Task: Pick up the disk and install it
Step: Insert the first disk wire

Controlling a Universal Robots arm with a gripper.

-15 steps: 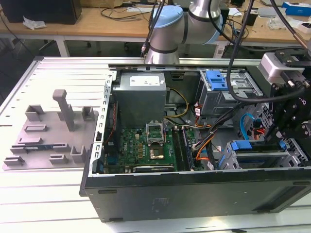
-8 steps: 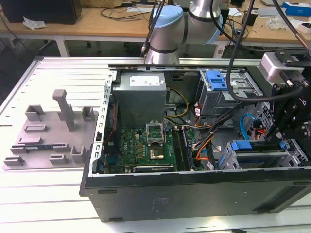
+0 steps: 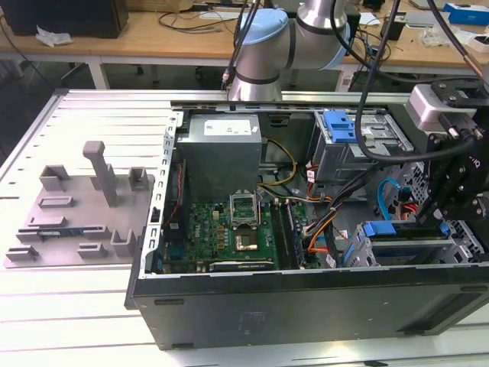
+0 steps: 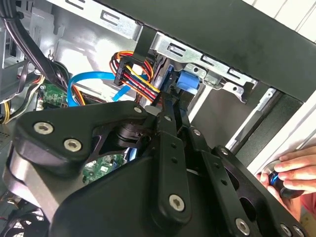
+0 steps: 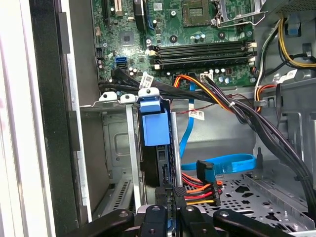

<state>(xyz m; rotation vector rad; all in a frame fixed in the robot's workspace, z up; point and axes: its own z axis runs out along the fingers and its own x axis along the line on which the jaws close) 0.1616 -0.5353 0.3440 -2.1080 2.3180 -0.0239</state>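
Fingertips of the hand [image 5: 170, 197] are drawn together; whether anything is pinched between them cannot be told. Directly ahead of them the disk [image 5: 154, 126] is seated on edge in the drive cage [image 5: 116, 143], its long axis aligned with the fingers.

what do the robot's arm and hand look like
The arm is silver-grey tubing with rounded light-blue joint caps, and black cables hang along it. The hand is matte black, built of flat, rounded link bars joined by silver screws. A white block sits on top of the black wrist housing.
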